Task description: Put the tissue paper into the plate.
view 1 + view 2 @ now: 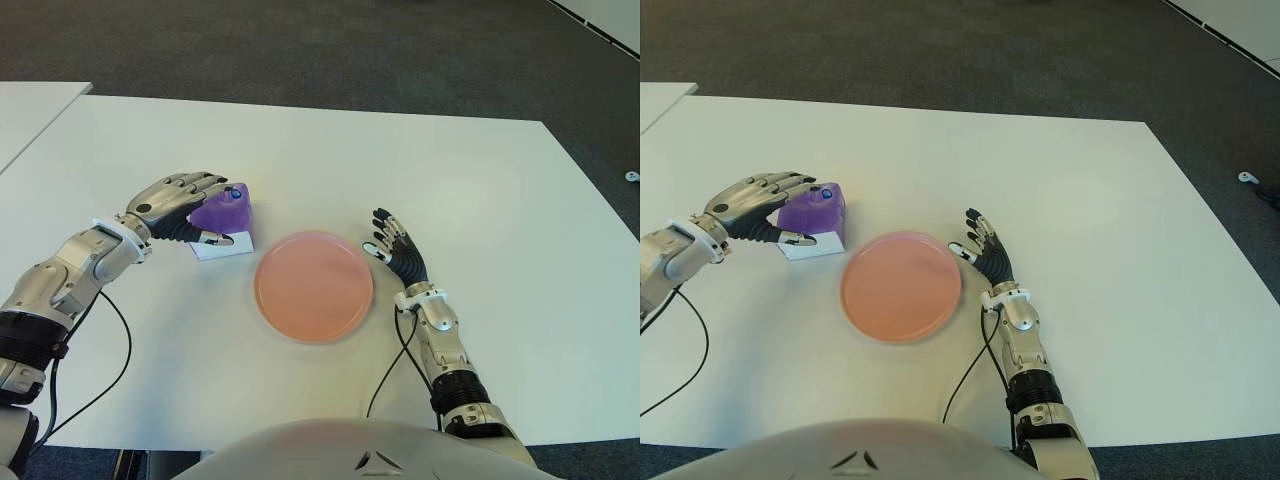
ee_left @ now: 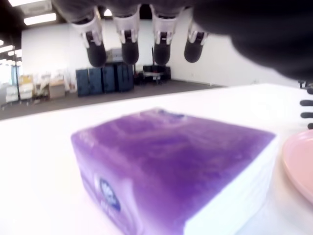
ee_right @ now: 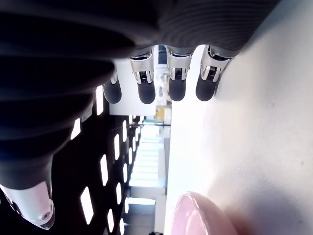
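The tissue pack (image 1: 230, 214), purple on top with white sides, lies flat on the white table (image 1: 500, 190) just left of the pink plate (image 1: 313, 290). My left hand (image 1: 212, 208) arches over the pack from the left, and its thumb shows low at the near side. In the left wrist view the fingertips (image 2: 128, 48) hang spread above the pack (image 2: 171, 161) without touching it, so the hand is open. My right hand (image 1: 392, 245) shows open beside the plate's right rim, holding nothing.
The plate holds nothing. A second white table (image 1: 30, 110) stands at the far left, with dark carpet (image 1: 350, 50) beyond. Black cables (image 1: 115, 340) trail from both forearms over the near part of the table.
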You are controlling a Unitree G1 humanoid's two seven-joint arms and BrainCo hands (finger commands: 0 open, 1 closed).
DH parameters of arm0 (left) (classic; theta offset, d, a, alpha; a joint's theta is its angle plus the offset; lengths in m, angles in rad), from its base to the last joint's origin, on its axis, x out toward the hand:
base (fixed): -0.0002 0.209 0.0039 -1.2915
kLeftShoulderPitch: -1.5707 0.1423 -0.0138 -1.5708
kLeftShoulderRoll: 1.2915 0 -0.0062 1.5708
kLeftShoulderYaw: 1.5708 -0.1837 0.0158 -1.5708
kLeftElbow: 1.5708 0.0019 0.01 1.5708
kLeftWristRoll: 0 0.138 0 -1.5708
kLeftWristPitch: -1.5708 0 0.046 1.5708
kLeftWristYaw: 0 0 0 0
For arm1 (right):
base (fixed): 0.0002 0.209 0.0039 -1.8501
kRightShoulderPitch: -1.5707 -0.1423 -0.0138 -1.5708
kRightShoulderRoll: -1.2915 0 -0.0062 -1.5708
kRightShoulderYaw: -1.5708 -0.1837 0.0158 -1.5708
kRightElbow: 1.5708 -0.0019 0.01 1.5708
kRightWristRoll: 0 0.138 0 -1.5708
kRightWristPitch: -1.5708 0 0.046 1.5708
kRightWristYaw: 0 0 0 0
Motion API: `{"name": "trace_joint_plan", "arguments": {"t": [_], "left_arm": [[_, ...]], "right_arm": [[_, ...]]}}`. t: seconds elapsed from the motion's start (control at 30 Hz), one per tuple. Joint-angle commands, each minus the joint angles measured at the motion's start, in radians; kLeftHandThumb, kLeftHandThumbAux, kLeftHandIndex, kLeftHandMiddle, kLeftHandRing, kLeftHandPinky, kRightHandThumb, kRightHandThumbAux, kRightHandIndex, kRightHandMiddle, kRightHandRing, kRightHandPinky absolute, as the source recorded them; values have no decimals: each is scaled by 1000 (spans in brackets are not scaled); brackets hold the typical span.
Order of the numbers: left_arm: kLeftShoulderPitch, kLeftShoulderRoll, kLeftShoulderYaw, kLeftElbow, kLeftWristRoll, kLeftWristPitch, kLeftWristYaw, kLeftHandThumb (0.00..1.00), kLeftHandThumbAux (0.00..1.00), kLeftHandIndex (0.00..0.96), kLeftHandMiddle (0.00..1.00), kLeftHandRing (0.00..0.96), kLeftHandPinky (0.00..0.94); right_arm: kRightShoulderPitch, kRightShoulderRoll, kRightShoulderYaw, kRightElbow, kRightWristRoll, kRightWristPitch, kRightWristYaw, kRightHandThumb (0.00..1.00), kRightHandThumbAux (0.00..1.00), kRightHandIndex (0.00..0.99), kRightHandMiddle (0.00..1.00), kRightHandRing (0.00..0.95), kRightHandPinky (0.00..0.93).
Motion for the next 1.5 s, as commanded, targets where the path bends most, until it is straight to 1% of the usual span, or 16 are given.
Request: {"name": "trace_joint_plan", "arguments": {"t": [0.03, 0.2, 0.37, 0.6, 0.8, 1.07, 1.23, 1.3, 1.5], "left_arm": [[0, 18, -2, -21, -32, 31, -126, 259, 120, 0, 0, 0, 0], [-31, 2, -19, 38, -6, 36, -133, 295, 88, 0, 0, 0, 0], [-38, -3, -22, 49, 7, 40, -126, 324, 75, 0, 0, 0, 0], [-67, -21, -38, 108, 49, 44, -57, 355, 72, 0, 0, 0, 0], [-86, -31, -50, 148, 78, 37, -9, 356, 70, 0, 0, 0, 0], [-104, -33, -73, 194, 124, 17, 85, 327, 67, 0, 0, 0, 0], [-128, -34, -86, 235, 160, 13, 166, 309, 64, 0, 0, 0, 0], [-131, -34, -88, 240, 168, 12, 188, 304, 63, 0, 0, 0, 0], [-140, -34, -95, 261, 198, -5, 298, 294, 63, 0, 0, 0, 0]], "right_arm": [[145, 8, 24, 192, -21, 136, 12, 22, 640, 0, 0, 0, 0], [144, 8, 27, 188, -21, 140, 16, 11, 646, 0, 0, 0, 0], [143, 8, 28, 186, -19, 143, 21, 6, 649, 0, 0, 0, 0], [142, 9, 27, 187, -16, 152, 22, 2, 652, 0, 0, 0, 0], [141, 11, 25, 189, -15, 155, 19, 4, 653, 0, 0, 0, 0], [145, 10, 27, 185, -14, 154, 27, 2, 658, 0, 0, 0, 0], [146, 9, 29, 184, -10, 157, 39, 0, 659, 0, 0, 0, 0], [148, 8, 29, 182, -10, 157, 41, 0, 660, 0, 0, 0, 0], [151, 5, 31, 180, -7, 159, 51, 0, 664, 0, 0, 0, 0]]}}
